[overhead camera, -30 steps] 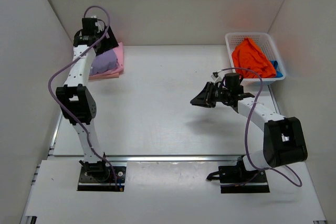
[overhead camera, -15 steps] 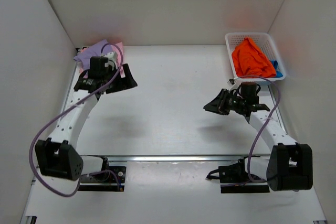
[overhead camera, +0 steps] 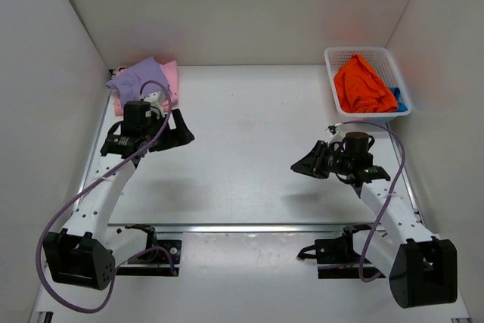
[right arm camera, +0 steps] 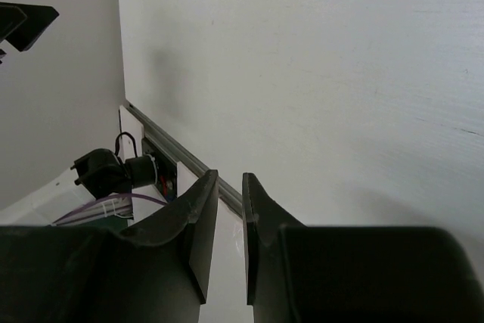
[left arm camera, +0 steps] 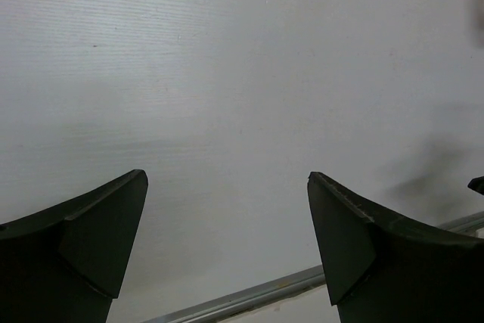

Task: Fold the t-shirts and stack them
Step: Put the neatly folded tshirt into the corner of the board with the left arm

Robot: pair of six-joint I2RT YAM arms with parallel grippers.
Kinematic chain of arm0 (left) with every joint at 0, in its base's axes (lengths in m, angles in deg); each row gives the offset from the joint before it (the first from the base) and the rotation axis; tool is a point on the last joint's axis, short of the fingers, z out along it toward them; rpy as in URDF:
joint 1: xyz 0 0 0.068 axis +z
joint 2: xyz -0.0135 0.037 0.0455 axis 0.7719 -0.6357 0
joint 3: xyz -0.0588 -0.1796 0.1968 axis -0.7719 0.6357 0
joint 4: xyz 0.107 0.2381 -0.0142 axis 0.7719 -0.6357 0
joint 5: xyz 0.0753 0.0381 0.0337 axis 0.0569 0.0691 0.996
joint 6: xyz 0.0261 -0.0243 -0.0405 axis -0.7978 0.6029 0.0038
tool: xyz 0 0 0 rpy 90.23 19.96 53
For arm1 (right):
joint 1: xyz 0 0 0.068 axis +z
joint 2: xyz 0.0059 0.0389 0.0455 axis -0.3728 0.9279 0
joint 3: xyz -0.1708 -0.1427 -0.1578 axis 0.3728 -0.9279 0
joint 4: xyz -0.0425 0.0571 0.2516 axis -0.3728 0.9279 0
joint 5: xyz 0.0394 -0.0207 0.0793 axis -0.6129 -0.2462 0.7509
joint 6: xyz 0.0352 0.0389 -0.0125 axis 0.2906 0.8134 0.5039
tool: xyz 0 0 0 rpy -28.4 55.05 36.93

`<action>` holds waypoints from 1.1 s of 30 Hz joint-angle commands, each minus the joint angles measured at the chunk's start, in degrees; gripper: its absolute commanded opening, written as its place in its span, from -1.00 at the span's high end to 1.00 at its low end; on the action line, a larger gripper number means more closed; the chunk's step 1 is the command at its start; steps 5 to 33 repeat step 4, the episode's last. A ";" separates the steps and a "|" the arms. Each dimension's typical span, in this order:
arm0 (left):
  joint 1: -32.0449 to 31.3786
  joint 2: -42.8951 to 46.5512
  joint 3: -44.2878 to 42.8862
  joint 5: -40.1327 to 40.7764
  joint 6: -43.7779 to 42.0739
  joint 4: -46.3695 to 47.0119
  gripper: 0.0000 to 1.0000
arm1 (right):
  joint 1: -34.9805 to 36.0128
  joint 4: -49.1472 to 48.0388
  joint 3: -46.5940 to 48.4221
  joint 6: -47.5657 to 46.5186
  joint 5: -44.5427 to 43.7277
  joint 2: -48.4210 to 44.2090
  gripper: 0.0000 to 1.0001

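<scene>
left gripper point(overhead camera: 176, 128): fingers spread wide, nothing held; only bare table point(overhead camera: 242, 126) is seen between them in the wrist view point(left arm camera: 227, 179)
right gripper point(overhead camera: 302, 164): fingers nearly together with a narrow gap, nothing held point(right arm camera: 229, 179); pointed toward mid-table
risk, right side: with the jaws this narrow, cloth is likely to be missed or only pinched at an edge; they would need to be widened before any pick
risk, basket: the orange shirt point(overhead camera: 364, 85) is heaped over the blue shirt point(overhead camera: 399, 100); both could be dragged out together, or the white basket point(overhead camera: 339, 56) snagged and tipped, if the grasp is taken too deep
risk, stack: the purple shirt point(overhead camera: 138, 79) looks loosely laid on the pink shirt point(overhead camera: 171, 81); the pile could be skewed if it is brushed by the left arm
shirts vs left gripper: purple on pink, far-left corner, behind and left of the gripper, near but not touched
shirts vs right gripper: orange and blue in the basket at the far-right corner, beyond and right of the gripper, well apart
</scene>
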 commanded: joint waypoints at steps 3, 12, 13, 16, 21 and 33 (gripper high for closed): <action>-1.37 -0.98 -0.29 -0.65 -0.56 -1.08 -0.97 | -0.13 -1.37 -1.43 1.42 -0.48 -3.49 0.65; -1.46 -1.07 0.32 -0.56 -0.12 -1.00 -0.97 | -0.13 -1.37 -1.52 1.42 -0.39 -3.76 0.66; -1.46 -1.07 0.32 -0.56 -0.12 -1.00 -0.97 | -0.13 -1.37 -1.52 1.42 -0.39 -3.76 0.66; -1.46 -1.07 0.32 -0.56 -0.12 -1.00 -0.97 | -0.13 -1.37 -1.52 1.42 -0.39 -3.76 0.66; -1.46 -1.07 0.32 -0.56 -0.12 -1.00 -0.97 | -0.13 -1.37 -1.52 1.42 -0.39 -3.76 0.66; -1.46 -1.07 0.32 -0.56 -0.12 -1.00 -0.97 | -0.13 -1.37 -1.52 1.42 -0.39 -3.76 0.66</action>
